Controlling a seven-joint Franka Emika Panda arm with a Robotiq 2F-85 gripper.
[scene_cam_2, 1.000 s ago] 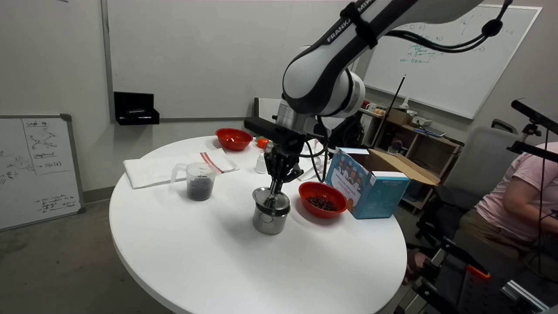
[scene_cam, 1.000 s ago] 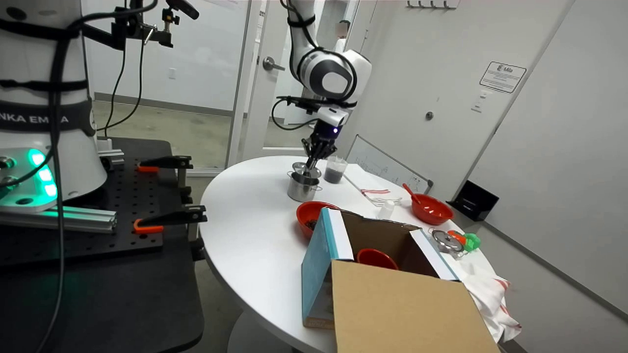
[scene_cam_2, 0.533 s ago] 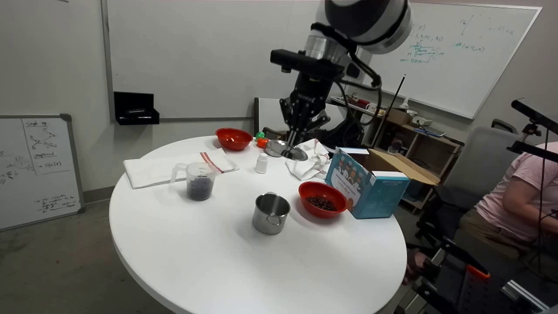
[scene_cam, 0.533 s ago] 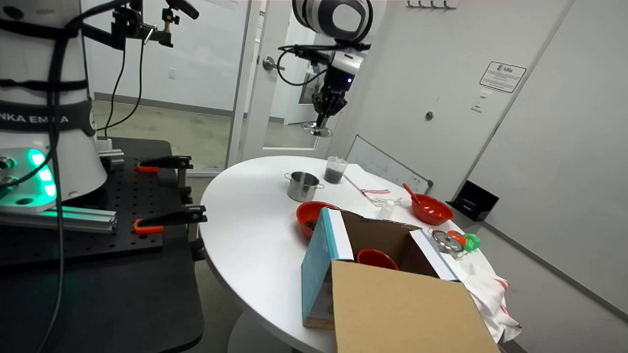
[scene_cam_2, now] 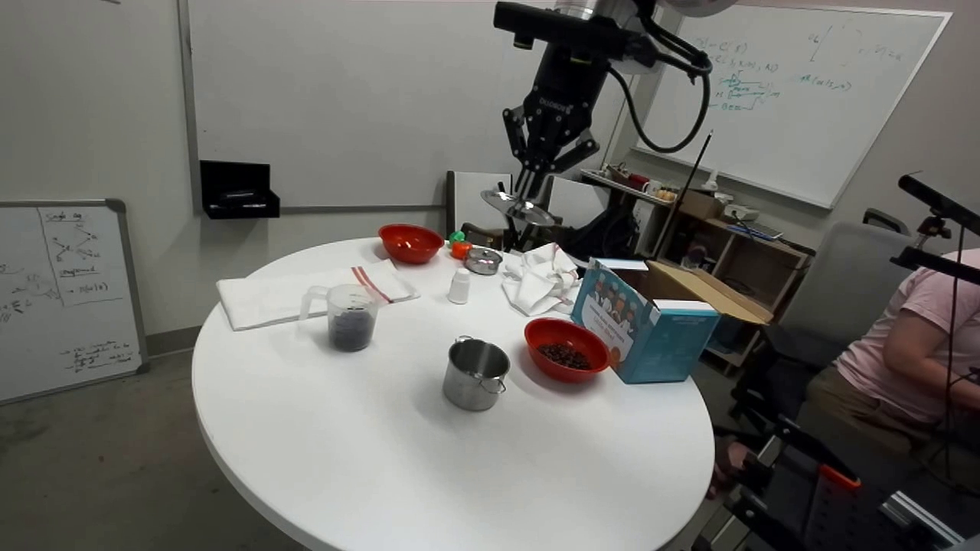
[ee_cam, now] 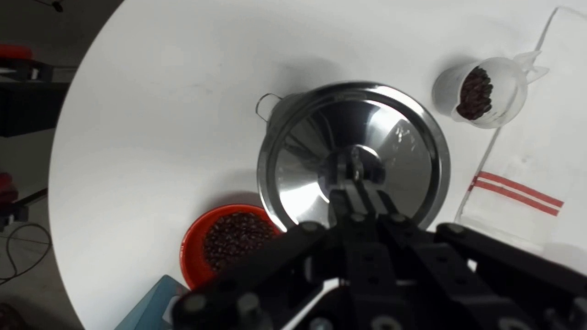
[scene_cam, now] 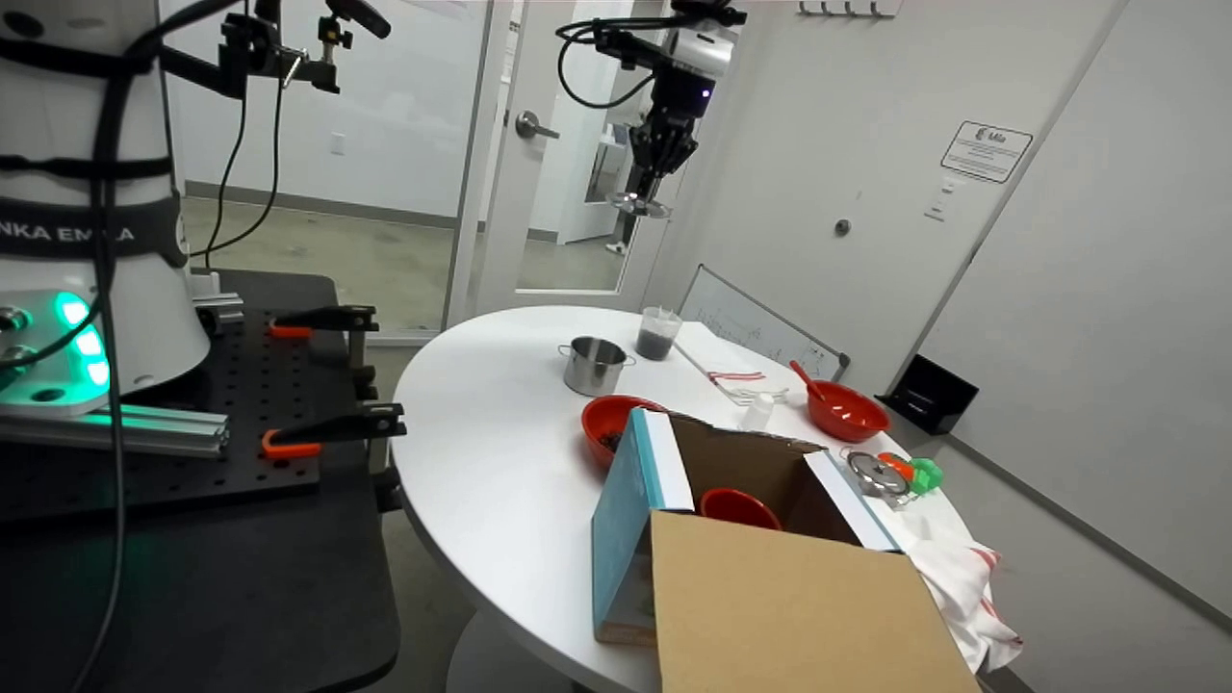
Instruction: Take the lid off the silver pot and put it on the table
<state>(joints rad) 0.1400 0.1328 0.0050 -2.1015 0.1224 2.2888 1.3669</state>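
Observation:
The small round silver lid (scene_cam: 658, 209) hangs in the air above the table (scene_cam: 481, 462), clear of the pot, slightly tilted in an exterior view (scene_cam_2: 499, 201). My gripper (scene_cam_2: 528, 187) is shut on the lid's knob; its fingertips (ee_cam: 360, 185) meet at the lid's centre in the wrist view. The silver pot (scene_cam_2: 471, 383) stands upright and uncovered on the white table (scene_cam_2: 367, 474), its dark inside showing. In the wrist view the lid (ee_cam: 406, 158) hides most of the pot; only a handle and part of its side (ee_cam: 280, 110) show.
Beside the pot are a red bowl of beans (scene_cam_2: 563, 367) and a blue cardboard box (scene_cam_2: 670, 352). A clear cup (scene_cam_2: 352, 317), folded towel (scene_cam_2: 268, 302), white bottle (scene_cam_2: 459, 287), another red bowl (scene_cam_2: 411, 243) and a round silver container (scene_cam_2: 484, 262) lie farther away.
The lid was at the pot's top one second ago. My gripper has lifted it off and raised it well above the table. The pot stays in place, now uncovered.

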